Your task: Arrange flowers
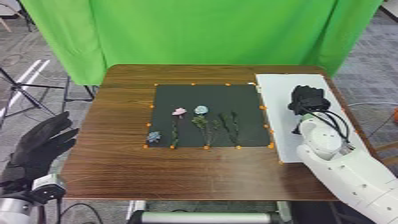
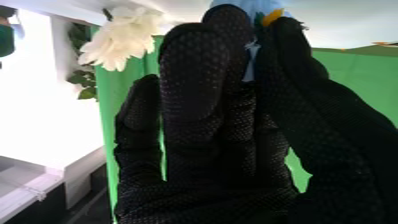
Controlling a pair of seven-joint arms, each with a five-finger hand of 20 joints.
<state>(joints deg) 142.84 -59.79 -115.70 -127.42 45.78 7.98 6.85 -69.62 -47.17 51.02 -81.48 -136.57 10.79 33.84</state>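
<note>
A green curtain (image 1: pixel 213 35) hangs beyond the table (image 1: pixel 187 182) at twelve o'clock; a dark tripod (image 1: pixel 25 86) stands on the floor towards ten. The black mat (image 1: pixel 200 92) has orange markers round its rim, with a white board (image 1: pixel 280 90) just beside it at three. Dark cables (image 1: pixel 333 119) loop across the right wrist, partly in the way of seeing the board.

The mat carries the flowers: a blue-grey bloom (image 1: pixel 154 136) at its eight o'clock, a pink flower (image 1: pixel 179 111) towards nine, a light blue flower (image 1: pixel 201 109) near eleven and green stems (image 1: pixel 234 129) towards four.

Over the board, the right hand (image 1: pixel 308 97) is narrow, thumb and finger pinching something pale blue (image 2: pixel 250 6); its shape is mostly hidden behind the glove. A white flower (image 2: pixel 120 39) is near that hand, cut off from full sight. Off the table's eight o'clock side, the left hand (image 1: pixel 40 145) is wide, fingers extended.
</note>
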